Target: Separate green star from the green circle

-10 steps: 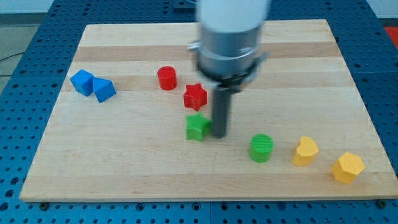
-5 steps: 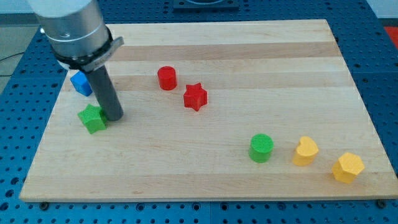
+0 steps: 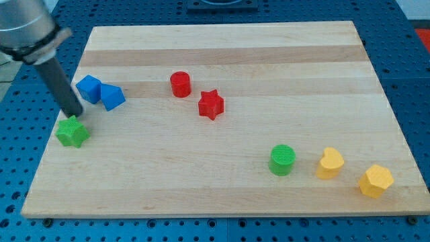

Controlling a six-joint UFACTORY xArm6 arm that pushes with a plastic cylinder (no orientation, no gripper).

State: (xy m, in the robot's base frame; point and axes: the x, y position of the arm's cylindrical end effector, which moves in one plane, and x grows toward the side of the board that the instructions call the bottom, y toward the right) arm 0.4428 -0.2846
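Note:
The green star [image 3: 72, 132] lies near the board's left edge. The green circle [image 3: 282, 160] stands far away at the lower right. My tip [image 3: 73, 114] is just above the green star, at its upper edge, between it and the blue blocks. The rod slants up to the view's top left.
Two blue blocks [image 3: 89, 89] [image 3: 112, 97] sit side by side right of my tip. A red cylinder [image 3: 180, 85] and a red star [image 3: 211, 105] lie mid-board. A yellow heart [image 3: 330, 163] and a yellow hexagon [image 3: 375, 181] lie at the lower right. The wooden board [image 3: 228, 195] has its left edge close to the star.
My tip has swept left across the board, pushing the green star from the middle to near the left edge, far from the green circle. The other blocks have not moved.

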